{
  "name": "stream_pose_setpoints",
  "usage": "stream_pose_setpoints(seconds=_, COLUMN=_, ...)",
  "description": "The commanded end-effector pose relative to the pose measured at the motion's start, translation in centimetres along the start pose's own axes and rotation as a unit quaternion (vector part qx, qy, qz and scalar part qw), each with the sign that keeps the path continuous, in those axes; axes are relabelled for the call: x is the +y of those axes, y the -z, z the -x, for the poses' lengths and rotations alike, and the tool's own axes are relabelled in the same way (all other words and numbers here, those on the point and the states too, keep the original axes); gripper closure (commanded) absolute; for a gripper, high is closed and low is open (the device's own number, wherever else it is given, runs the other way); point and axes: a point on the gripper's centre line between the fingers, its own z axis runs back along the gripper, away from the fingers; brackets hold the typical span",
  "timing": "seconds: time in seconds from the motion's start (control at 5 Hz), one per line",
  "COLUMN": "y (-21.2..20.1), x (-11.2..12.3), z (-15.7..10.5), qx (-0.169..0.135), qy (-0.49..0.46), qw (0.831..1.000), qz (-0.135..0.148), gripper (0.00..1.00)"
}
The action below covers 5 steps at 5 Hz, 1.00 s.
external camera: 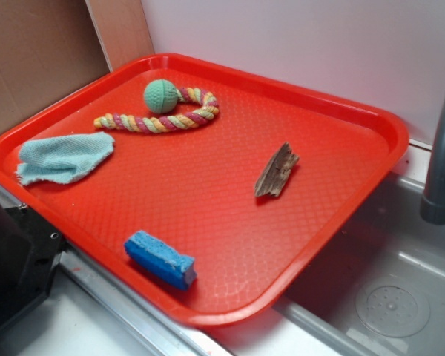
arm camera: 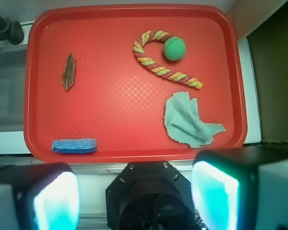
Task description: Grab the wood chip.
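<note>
The wood chip is a flat brown-grey sliver with jagged ends, lying on the right middle of the red tray. In the wrist view the wood chip lies at the tray's upper left, far from my gripper. The gripper is open and empty, its two pads wide apart at the bottom of the wrist view, high above the robot's black base and short of the tray's near rim. The gripper itself does not show in the exterior view.
A blue sponge lies near the tray's front edge. A green ball on a coloured rope and a teal cloth lie at the back left. A grey sink with a tap is to the right. The black robot base stands at the left.
</note>
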Motion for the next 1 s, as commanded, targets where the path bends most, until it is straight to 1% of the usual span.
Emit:
stream_pose_setpoints(seconds=0.0, y=0.0, x=0.0, z=0.0, qx=0.000, qy=0.000, qw=1.000, qz=0.000, gripper=0.00)
stream_pose_setpoints(seconds=0.2, y=0.7, x=-0.1, z=-1.1, qx=0.013, qy=-0.025, qw=1.000, qz=0.013, gripper=0.00)
stream_pose_setpoints(seconds=0.4, y=1.7, x=-0.3, z=-3.0, qx=0.004, qy=-0.105, qw=0.994, qz=0.031, gripper=0.00)
stream_pose_setpoints(seconds=0.6, y=3.6, x=-1.2, z=-5.2, qx=0.003, qy=-0.176, qw=0.984, qz=0.030, gripper=0.00)
stream_pose_setpoints(seconds=0.8, y=5.7, x=-2.4, z=-6.9, qx=-0.015, qy=-0.250, qw=0.967, qz=0.044, gripper=0.00)
